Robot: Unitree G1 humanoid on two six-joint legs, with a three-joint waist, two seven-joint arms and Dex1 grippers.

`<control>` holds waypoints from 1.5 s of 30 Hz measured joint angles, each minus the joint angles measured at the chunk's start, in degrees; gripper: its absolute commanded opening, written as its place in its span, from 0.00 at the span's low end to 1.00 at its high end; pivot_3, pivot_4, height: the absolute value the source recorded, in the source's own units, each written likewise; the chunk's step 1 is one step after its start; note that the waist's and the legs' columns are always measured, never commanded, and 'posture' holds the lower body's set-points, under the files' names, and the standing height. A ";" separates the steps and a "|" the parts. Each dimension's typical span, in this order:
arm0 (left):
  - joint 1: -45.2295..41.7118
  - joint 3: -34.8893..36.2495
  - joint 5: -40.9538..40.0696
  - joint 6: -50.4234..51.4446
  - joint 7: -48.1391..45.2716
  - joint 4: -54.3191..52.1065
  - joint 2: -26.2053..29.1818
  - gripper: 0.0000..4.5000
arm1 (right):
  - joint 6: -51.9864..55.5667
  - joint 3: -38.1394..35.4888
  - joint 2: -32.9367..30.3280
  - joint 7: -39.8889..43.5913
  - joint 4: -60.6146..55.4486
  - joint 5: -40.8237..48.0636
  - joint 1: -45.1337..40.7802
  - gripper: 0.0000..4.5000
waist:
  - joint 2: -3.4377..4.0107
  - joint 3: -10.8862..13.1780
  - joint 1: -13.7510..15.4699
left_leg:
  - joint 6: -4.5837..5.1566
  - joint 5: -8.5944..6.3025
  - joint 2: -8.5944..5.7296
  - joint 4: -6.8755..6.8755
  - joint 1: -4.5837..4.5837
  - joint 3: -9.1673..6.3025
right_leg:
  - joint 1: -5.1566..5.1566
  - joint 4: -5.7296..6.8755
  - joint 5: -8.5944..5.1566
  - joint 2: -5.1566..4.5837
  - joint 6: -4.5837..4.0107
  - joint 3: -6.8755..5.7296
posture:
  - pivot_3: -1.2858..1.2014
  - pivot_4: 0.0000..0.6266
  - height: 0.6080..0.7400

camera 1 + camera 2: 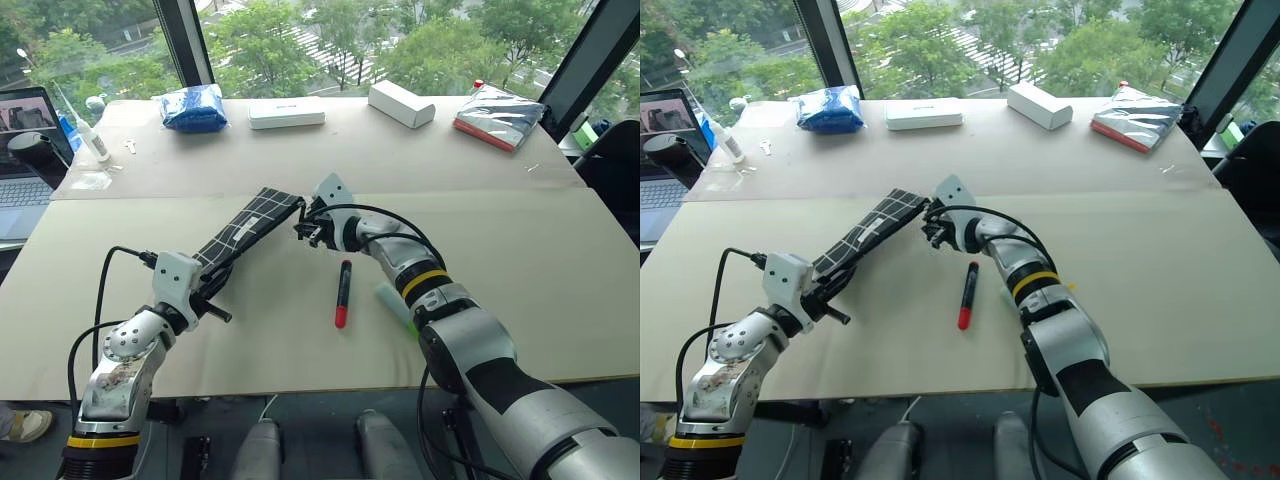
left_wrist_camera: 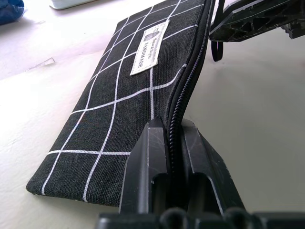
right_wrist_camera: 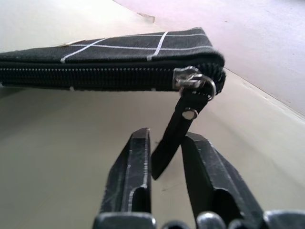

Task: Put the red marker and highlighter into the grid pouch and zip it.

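I had the left gripper clamped on the near end of the black white-gridded fabric pouch, zip edge up. The slim black red-ended marker and the pale mint highlighter lay on the beige table beside it. At the pouch's far end, the right gripper was closing around the black zipper pull.

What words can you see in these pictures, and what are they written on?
"HANDMADE", roughly, though the letters are uncertain: on the small white label sewn on the grid pouch. The smaller print and little logo above it are too small to read.
White flat box at the far side of the table: a faint mark, too small to read.
Laptop screen: nothing readable.
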 measured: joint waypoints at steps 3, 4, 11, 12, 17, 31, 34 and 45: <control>0.00 0.00 0.02 0.00 0.15 0.00 -0.21 0.00 | -0.02 0.02 0.22 0.06 0.00 -0.08 0.00 0.02 | 0.00 0.00 0.00 | 0.00 0.00 0.00 0.00 0.00 0.00 | 0.00 0.00 0.00 0.00 0.00 0.00 | 0.52 0.24 1.00; -0.01 0.00 0.03 0.00 0.16 0.00 -0.25 0.00 | -0.02 0.06 0.22 0.14 -0.02 -0.15 0.00 0.02 | 0.00 0.00 0.00 | 0.00 0.00 0.00 0.00 0.00 0.00 | 0.00 0.00 0.00 0.00 0.00 0.00 | 0.52 0.24 1.00; -0.65 -0.06 0.16 -0.01 0.09 0.87 -0.32 0.00 | 0.58 5.05 0.40 10.49 -11.76 -1.05 5.39 0.02 | 0.00 0.00 0.02 | 0.00 0.00 0.00 0.00 0.00 0.00 | 0.00 0.00 0.00 0.00 0.00 0.00 | 0.52 0.24 1.00; -0.73 -0.03 0.27 -0.01 0.10 1.03 -0.30 0.00 | 0.79 5.86 0.73 12.06 -13.69 -1.03 6.51 0.02 | 0.00 0.00 0.02 | 0.00 0.00 0.01 0.00 0.00 0.00 | 0.00 0.00 0.00 0.00 0.00 -0.01 | 0.52 0.24 1.00; -1.14 -0.09 0.67 -0.02 -0.28 1.18 -0.34 0.00 | 5.75 9.92 2.12 16.59 -24.91 -0.61 11.44 0.02 | 0.00 0.00 0.06 | -0.01 0.00 0.01 0.01 0.00 -0.01 | 0.00 0.03 0.00 0.00 0.00 -0.02 | 0.52 0.24 1.00; -2.42 -0.08 0.77 -0.07 -1.59 2.41 -0.34 0.00 | 12.31 12.05 5.47 16.95 -32.08 -0.03 11.91 0.14 | 0.00 0.00 0.23 | -0.02 0.01 0.00 0.02 0.00 -0.02 | 0.00 0.01 0.00 -0.01 0.00 -0.03 | 0.52 0.24 1.00; -2.57 -0.09 0.78 -0.07 -1.75 2.45 -0.34 0.00 | 12.97 12.09 5.33 16.40 -31.95 -0.02 12.13 0.34 | 0.00 0.00 0.19 | -0.02 0.01 0.01 0.01 0.01 -0.02 | 0.00 0.02 0.00 0.00 0.00 -0.03 | 0.52 0.24 1.00; -2.57 -0.08 0.80 -0.09 -1.86 2.50 -0.56 0.00 | 29.12 0.71 -10.06 23.21 -53.25 14.49 17.47 0.71 | -0.01 0.00 0.69 | -0.02 0.01 -0.04 0.05 -0.08 -0.06 | 0.07 -0.11 0.00 -0.05 0.01 -0.06 | 0.52 0.24 1.00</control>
